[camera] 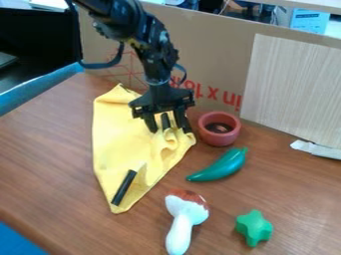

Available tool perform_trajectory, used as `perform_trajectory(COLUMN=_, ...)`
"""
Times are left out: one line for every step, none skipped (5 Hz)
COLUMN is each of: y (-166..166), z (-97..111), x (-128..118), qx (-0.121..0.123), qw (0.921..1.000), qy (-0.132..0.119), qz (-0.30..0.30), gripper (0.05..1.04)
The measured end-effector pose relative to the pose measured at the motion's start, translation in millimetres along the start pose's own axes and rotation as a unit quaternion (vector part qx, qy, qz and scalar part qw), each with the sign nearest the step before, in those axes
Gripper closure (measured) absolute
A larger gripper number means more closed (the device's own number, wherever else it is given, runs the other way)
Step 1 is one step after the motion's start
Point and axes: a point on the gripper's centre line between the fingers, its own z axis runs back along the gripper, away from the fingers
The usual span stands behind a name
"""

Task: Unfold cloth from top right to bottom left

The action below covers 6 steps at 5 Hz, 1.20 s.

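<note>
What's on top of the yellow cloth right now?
A black stick lies on the cloth, near its bottom corner. The tool is at the cloth's bunched right side; whatever lies behind the tool is covered.

And here's the black arm (158,55), angling in from the upper left, gripper (170,130) hanging down, its two fingers (181,118) standing well apart!

Cloth (123,142) is showing yellow, bowl (216,141) reddish, table (47,164) brown. Pepper (223,167) is looking dark green, star (254,228) brighter green. Mushroom (183,221) is showing white and reddish-brown.
</note>
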Motion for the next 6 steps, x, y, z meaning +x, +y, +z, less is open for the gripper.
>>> perform_trajectory(y=0, z=-3, x=0, qx=-0.001, qw=1.0000, qy=-0.003, qz=-0.001, gripper=0.710)
perform_trajectory(y=1, z=-3, x=-1, qx=-0.005, qw=1.0000, qy=0.007, qz=0.001, gripper=0.928)
perform_trajectory(y=6, z=-2, x=-5, qx=-0.013, qw=0.9993, qy=0.035, qz=0.010, gripper=1.014)
perform_trajectory(y=7, z=24, x=2, qx=-0.044, qw=0.9979, qy=0.042, qz=0.020, gripper=1.024)
perform_trajectory(y=18, z=42, x=11, qx=-0.069, qw=0.9959, qy=0.050, qz=0.032, gripper=1.025)
perform_trajectory(y=33, z=61, x=18, qx=-0.090, qw=0.9939, qy=0.050, qz=0.039, gripper=1.025)
